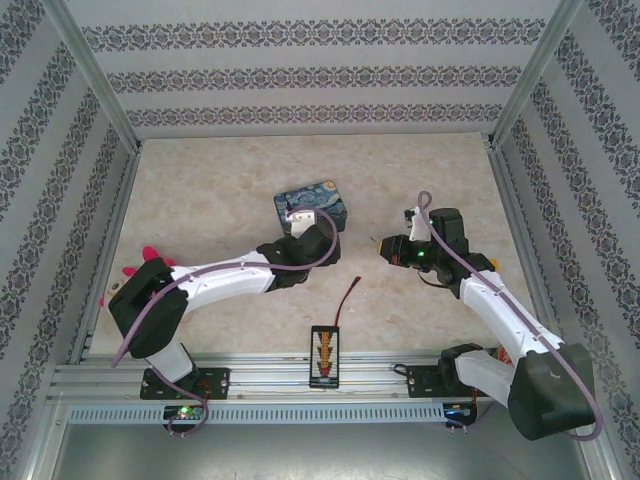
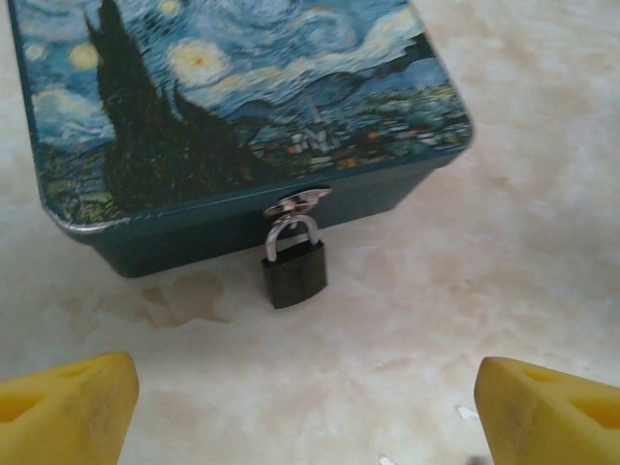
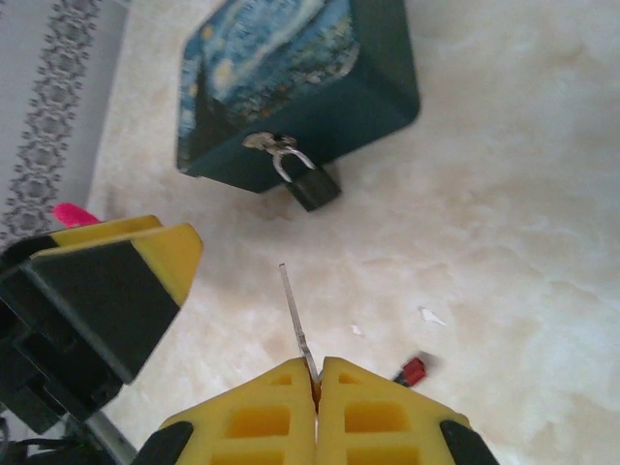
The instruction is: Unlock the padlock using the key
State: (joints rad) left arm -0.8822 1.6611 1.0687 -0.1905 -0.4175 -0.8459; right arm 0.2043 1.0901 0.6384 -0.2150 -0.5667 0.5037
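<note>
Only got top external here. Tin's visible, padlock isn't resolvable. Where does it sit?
Observer: The padlock hangs off the hasp on the tin's front wall, with the shackle through the hasp.
Operator: Right side holding the key?
Observer: Yes. In the right wrist view the right gripper is shut on the key. The thin blade points toward the padlock but is clearly apart from it.
Operator: Left?
Observer: The left gripper is open, its yellow fingers wide apart. The padlock is ahead of it and untouched.
</note>
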